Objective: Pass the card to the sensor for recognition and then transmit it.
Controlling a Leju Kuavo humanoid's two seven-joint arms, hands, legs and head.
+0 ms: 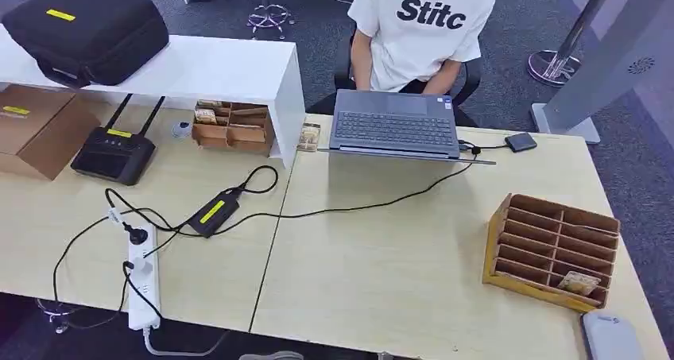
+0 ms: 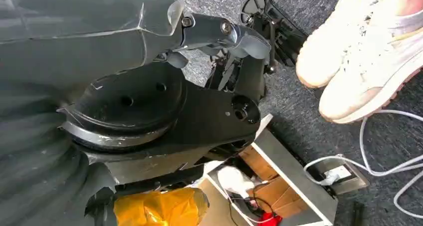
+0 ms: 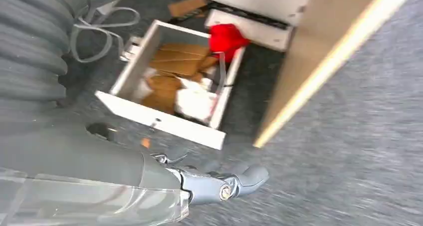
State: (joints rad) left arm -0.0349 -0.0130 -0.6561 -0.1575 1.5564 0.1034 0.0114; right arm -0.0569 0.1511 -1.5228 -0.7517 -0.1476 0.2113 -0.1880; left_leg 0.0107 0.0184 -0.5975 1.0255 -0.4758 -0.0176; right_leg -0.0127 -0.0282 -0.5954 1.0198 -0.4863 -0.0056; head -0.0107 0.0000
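Note:
A card (image 1: 579, 282) lies in a lower slot of the wooden slotted rack (image 1: 509, 241) at the table's right edge. The small dark sensor (image 1: 520, 142) sits at the far right of the table, wired to the laptop (image 1: 395, 124). My left hand (image 2: 234, 41) hangs beside my body above the floor, fingers apart, holding nothing. My right hand (image 3: 219, 183) also hangs low over grey carpet, thumb stretched out and nothing in it; that view is blurred. A grey rounded piece (image 1: 608, 336) at the table's near right corner looks like a separate device.
A person in a white T-shirt (image 1: 421, 26) sits behind the laptop. A white shelf (image 1: 199, 70), router (image 1: 113, 153), adapter (image 1: 213, 213), power strip (image 1: 143, 284) and cables cover the table's left half. A wooden box (image 1: 230, 125) and a small card stack (image 1: 308, 136) sit near the shelf.

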